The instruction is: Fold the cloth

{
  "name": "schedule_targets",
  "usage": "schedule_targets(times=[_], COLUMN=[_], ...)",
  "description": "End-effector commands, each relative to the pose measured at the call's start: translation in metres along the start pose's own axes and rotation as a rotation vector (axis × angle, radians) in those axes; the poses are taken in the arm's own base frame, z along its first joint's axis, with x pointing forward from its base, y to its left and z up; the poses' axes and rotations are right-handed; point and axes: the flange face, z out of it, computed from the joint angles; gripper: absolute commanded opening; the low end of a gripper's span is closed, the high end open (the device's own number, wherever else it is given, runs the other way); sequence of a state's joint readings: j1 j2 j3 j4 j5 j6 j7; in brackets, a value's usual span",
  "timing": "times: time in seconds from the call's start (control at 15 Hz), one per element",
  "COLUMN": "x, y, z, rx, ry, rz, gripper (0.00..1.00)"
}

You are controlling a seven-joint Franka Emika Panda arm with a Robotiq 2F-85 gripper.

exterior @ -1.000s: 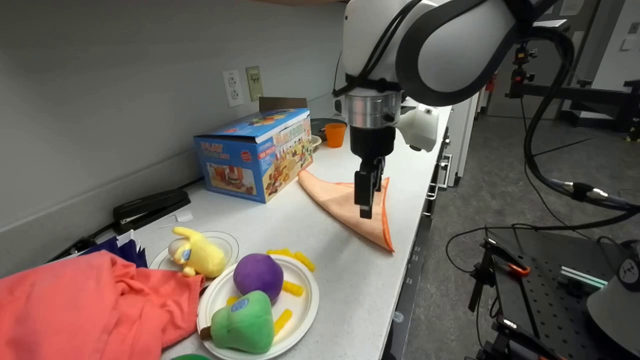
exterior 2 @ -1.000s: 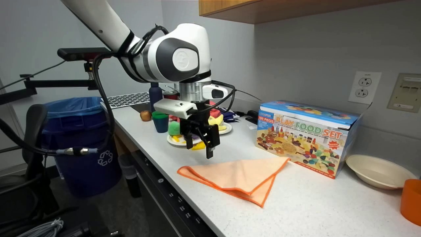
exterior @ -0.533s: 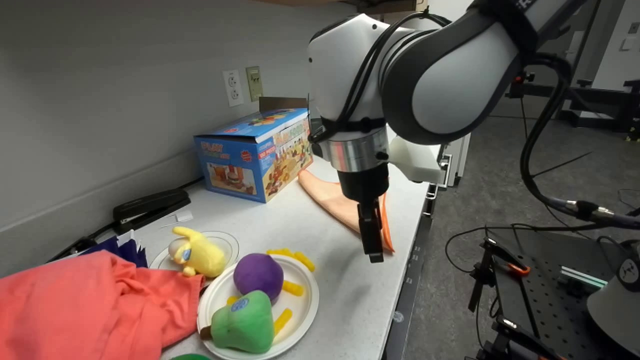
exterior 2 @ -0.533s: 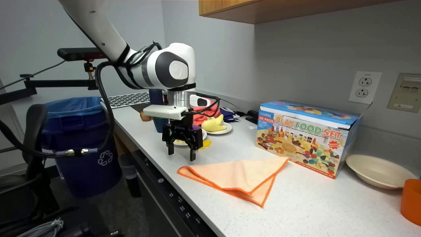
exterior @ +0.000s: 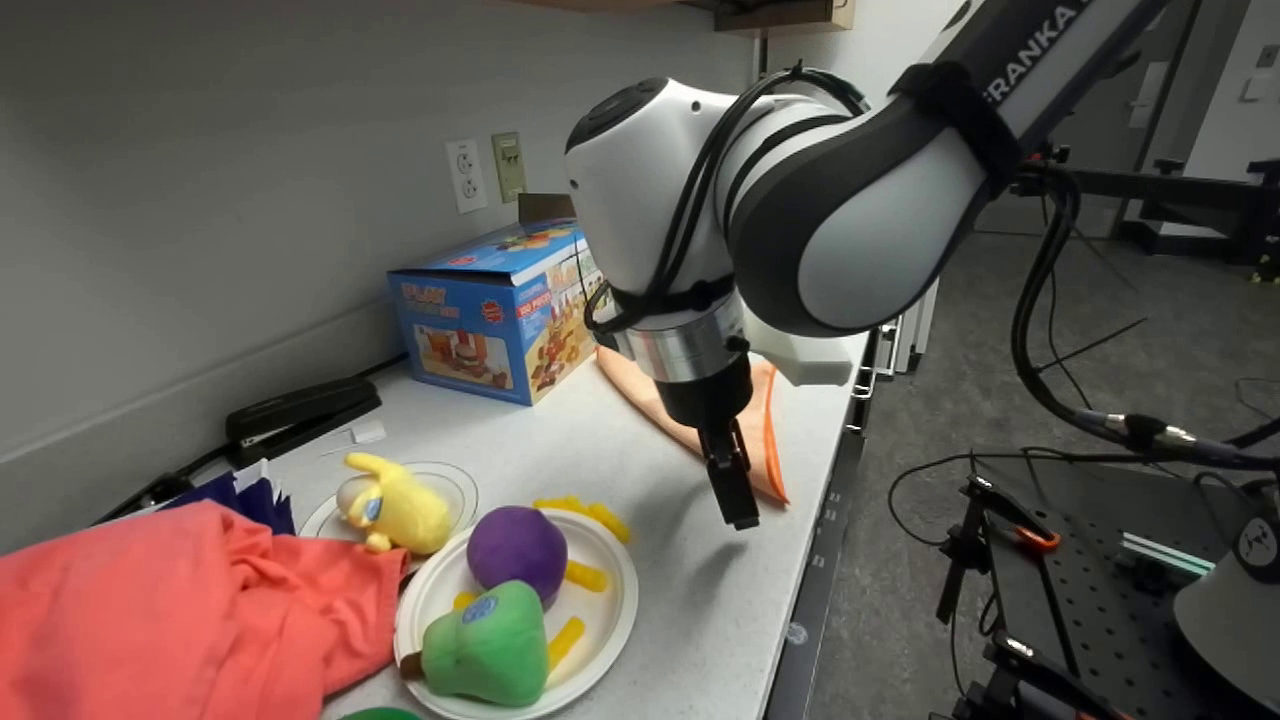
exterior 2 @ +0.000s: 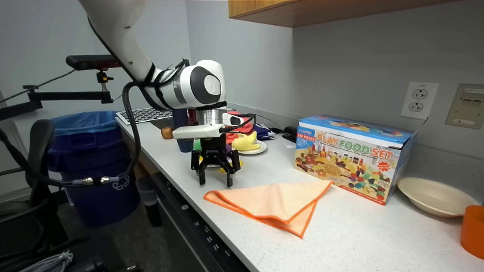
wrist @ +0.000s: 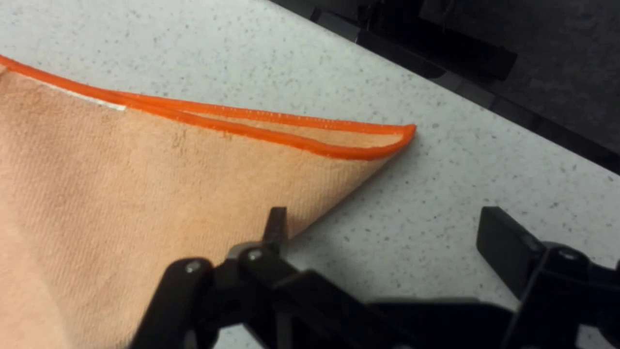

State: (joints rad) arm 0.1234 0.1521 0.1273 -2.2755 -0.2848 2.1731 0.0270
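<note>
The peach cloth with orange edging lies on the counter, loosely folded into a rough triangle with two layers showing, in both exterior views [exterior: 762, 440] [exterior 2: 272, 200]. Its folded corner with an open, raised edge shows in the wrist view [wrist: 145, 194]. My gripper [exterior 2: 216, 184] is open and empty, pointing down beside the cloth's corner near the counter's front edge. In the wrist view the gripper [wrist: 382, 213] has its left finger over the cloth's folded side and its right finger over bare counter. The arm hides part of the cloth in an exterior view [exterior: 738, 522].
A play food box [exterior 2: 346, 158] stands behind the cloth by the wall. A plate [exterior: 610, 640] with plush food, a coral cloth [exterior: 150, 610] and a stapler [exterior: 305, 410] lie on the counter. A beige bowl [exterior 2: 435, 196] and orange cup [exterior 2: 472, 232] stand beyond the box.
My gripper has come down from above the cloth and moved past its corner toward the plate, then shifted slightly back toward the cloth. It has turned a little. The cloth has not moved.
</note>
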Motion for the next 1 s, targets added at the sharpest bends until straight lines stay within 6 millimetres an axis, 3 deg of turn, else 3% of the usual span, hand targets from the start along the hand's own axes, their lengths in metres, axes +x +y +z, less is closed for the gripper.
schedule_targets(times=[0.0,0.6,0.93], x=[-0.003,-0.056,-0.075], y=[0.002,0.027,0.039], z=[-0.016,-0.02,-0.015], rx=[-0.06,-0.021,-0.008], ry=[-0.029,-0.101,-0.012], rz=[-0.01,0.263,0.388], gripper=[1.0,1.0,1.0])
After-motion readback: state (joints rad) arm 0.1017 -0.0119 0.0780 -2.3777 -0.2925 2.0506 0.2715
